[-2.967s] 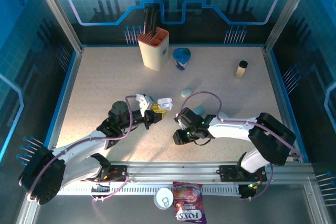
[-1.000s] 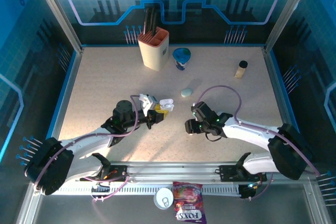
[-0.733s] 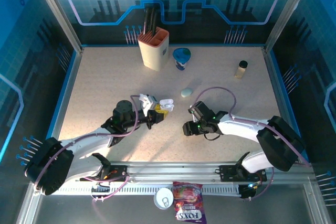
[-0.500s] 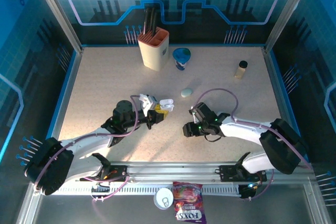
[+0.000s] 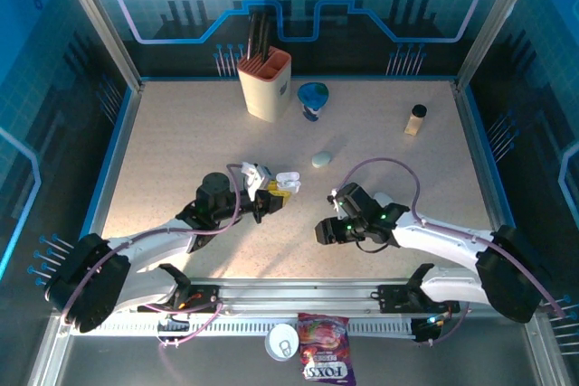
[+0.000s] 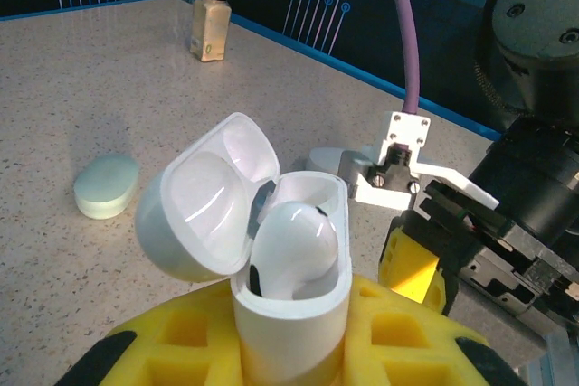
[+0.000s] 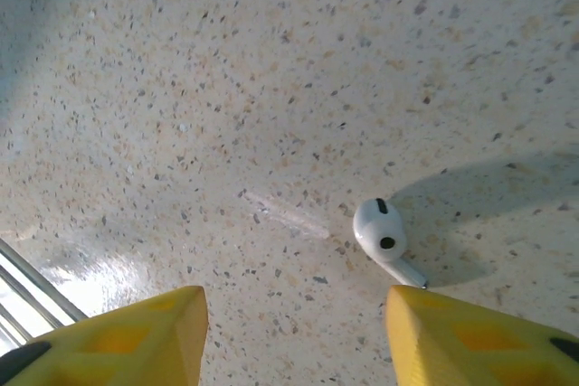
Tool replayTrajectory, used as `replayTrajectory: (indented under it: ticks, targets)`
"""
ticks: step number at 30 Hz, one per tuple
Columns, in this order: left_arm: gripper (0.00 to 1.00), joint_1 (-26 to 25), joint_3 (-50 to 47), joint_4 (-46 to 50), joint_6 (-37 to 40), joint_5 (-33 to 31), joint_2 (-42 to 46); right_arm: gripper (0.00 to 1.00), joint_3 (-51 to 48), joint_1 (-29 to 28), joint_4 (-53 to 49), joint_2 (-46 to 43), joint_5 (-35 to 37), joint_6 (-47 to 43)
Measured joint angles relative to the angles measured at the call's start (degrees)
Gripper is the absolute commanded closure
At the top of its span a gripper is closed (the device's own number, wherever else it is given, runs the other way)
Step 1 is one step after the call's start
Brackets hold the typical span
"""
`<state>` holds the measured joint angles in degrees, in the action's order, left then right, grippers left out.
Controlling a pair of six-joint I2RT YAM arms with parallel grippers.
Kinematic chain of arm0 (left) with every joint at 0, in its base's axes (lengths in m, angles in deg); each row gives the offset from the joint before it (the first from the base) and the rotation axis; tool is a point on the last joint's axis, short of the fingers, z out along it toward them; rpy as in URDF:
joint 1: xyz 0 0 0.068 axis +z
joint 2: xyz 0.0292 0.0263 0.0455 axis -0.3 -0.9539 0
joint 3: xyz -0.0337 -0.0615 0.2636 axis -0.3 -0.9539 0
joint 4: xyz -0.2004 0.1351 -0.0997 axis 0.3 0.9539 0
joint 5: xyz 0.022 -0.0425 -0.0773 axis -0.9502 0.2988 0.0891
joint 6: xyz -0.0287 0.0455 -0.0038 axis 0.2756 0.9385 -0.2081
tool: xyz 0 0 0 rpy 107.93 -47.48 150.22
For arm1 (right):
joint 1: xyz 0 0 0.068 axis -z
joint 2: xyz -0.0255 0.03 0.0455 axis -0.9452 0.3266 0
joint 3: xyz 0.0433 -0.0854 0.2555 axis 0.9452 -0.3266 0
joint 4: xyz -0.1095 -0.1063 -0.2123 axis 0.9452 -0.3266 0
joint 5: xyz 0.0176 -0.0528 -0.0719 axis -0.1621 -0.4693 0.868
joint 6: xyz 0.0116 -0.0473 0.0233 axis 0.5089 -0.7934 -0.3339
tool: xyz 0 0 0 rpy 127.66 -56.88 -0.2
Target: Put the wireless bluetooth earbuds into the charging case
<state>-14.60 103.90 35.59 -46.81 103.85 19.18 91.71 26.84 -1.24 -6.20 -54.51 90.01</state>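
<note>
The right claw (image 7: 308,341) has slid slightly toward the bottom of the top view and begun narrowing. Its jaws are still apart, and the loose earbud (image 7: 384,236) lies ungripped on the surface (image 7: 226,88) just ahead of them, lower right of centre in the wrist view. The left claw (image 5: 274,190) stays clamped on the open charging case (image 6: 291,259), which has a seated earbud (image 6: 294,237) inside, so picking up the loose one looks like the step in hand.

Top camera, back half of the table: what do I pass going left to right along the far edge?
Orange-and-white holder → blue cup → small bottle.
</note>
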Motion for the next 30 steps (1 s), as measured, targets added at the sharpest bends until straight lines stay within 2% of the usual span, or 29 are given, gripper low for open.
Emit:
replayTrajectory:
  ticks: [6, 14, 23, 27, 30]
  targets:
    - [0.89, 0.0, 0.0, 0.04, 0.02, 0.02, 0.11, 0.61, 1.9, 4.22, -1.29, 3.98, 0.5, -1.14]
    - [0.89, 0.0, -0.02, 0.28, 0.04, -0.02, 1.55, 0.68, 6.69, 4.37, -2.34, 10.86, -1.64, -4.24]
    - [0.89, 0.0, -0.02, 0.5, 0.07, -0.04, 1.6, 0.76, 6.82, 4.37, -2.34, 13.33, -2.58, -4.85]
    - [0.89, 0.0, -0.02, 0.5, 0.07, -0.04, 1.6, 0.83, 6.82, 4.37, -2.12, 13.66, -2.67, -4.87]
    - [0.89, 0.0, -0.07, 0.5, 0.07, -0.15, 1.62, 0.83, 6.84, 4.37, -1.88, 13.62, -2.71, -4.61]
